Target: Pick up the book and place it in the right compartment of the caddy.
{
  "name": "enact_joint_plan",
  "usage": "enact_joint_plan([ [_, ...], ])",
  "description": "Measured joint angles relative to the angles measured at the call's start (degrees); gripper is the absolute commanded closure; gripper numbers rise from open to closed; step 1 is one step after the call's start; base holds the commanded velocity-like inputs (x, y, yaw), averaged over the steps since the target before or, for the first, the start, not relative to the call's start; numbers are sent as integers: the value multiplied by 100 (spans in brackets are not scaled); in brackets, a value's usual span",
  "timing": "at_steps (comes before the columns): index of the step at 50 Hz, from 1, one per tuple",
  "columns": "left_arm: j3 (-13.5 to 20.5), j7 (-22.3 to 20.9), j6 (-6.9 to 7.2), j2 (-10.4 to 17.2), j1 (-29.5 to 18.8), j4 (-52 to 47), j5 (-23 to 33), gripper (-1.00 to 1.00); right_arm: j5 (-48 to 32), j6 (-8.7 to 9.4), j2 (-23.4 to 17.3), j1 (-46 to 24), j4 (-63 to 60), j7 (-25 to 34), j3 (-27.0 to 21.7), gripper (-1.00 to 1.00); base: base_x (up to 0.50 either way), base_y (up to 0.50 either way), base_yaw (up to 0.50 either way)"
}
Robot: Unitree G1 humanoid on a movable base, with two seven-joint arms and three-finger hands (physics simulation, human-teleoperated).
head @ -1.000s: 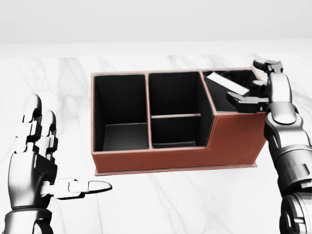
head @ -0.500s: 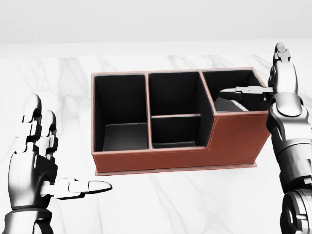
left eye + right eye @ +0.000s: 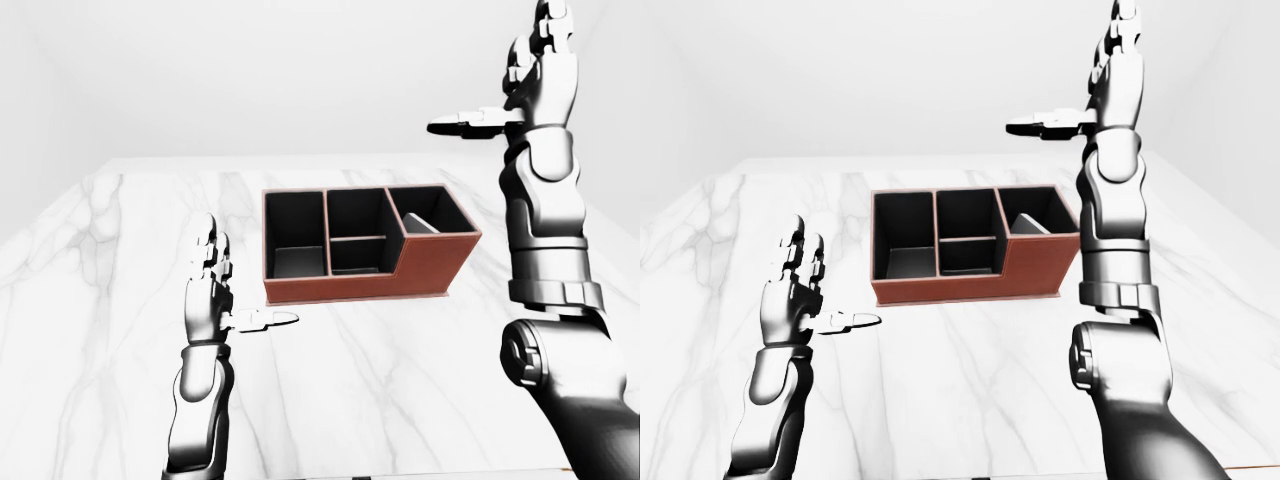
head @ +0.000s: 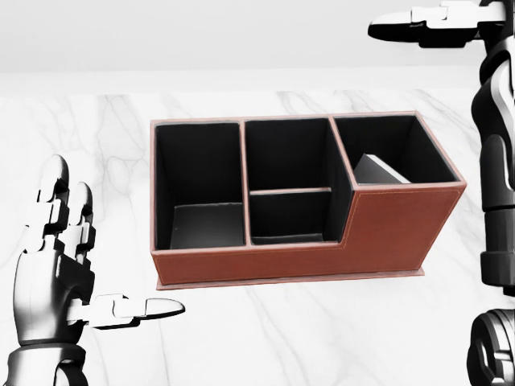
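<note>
The left hand (image 4: 60,265) is waiting low at the left of the head view, fingers spread wide and holding nothing, just as it was a moment ago. Past it, the brown caddy (image 4: 386,233) is sitting on the white marble counter (image 4: 322,330). The book (image 4: 376,170) is now leaning inside the caddy's right compartment (only its pale top is showing). A second ago the right hand (image 3: 535,85) was down at that compartment with the book; now it is up high above the caddy, fingers open and empty. So the book is looking let go, and the job is looking done.
</note>
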Motion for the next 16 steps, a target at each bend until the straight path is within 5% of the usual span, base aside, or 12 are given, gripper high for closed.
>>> enact_joint_plan([
  [4, 0, 0, -1, 0, 0, 0, 0, -100, 56, 310, 4, 27, -809, -12, -10, -100, 0, 0, 0],
  [16, 0, 0, -2, 0, 0, 1, -1, -100, 51, 310, -42, -92, -3561, -1, 19, -100, 0, 0, 0],
])
